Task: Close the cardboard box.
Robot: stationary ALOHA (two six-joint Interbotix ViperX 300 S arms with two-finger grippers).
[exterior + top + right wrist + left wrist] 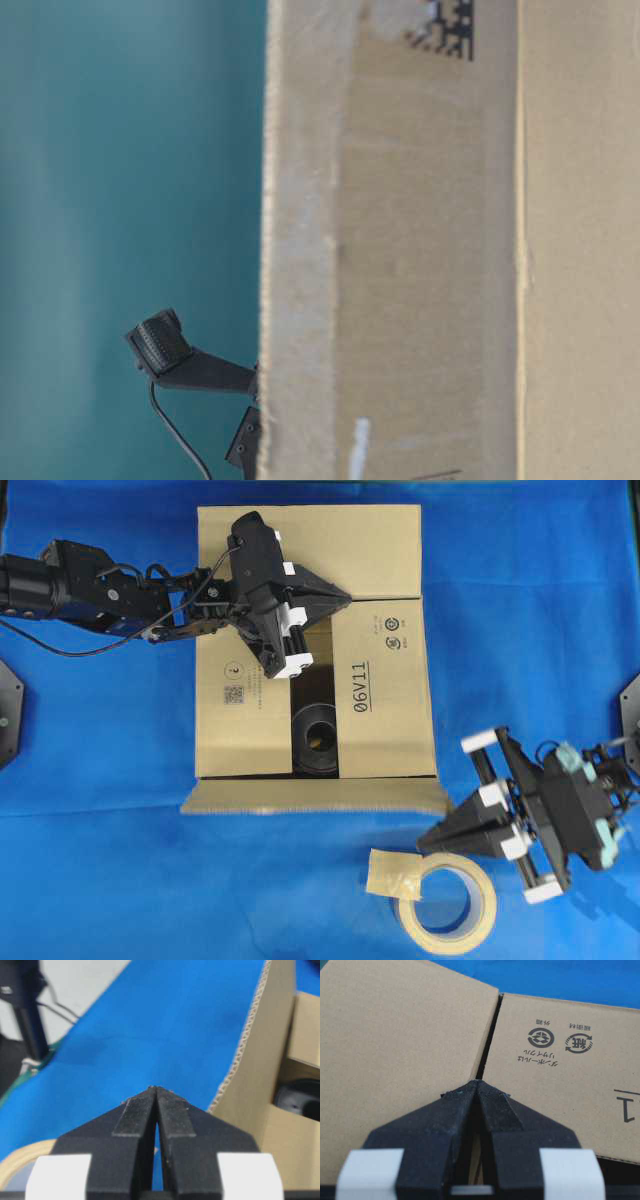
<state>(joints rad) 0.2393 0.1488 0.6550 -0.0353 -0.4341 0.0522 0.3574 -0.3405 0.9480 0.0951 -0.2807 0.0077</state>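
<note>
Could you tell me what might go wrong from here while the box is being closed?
1. The left claw is shut, its tip over the seam where the cardboard box's flaps meet; pressing there could push a flap inward onto the black object still showing through the gap.
2. The near flap still lies folded outward, and the shut right claw is beside the tape roll; swinging toward that flap could knock the roll.

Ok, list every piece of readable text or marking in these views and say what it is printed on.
"06V11", underlined: on the cardboard box, right-hand flap.
Two round recycling symbols with small Japanese captions: same flap, too small to read.
Square data code and circled mark: left-hand flap, unreadable.
Tape roll: no text visible.
</note>
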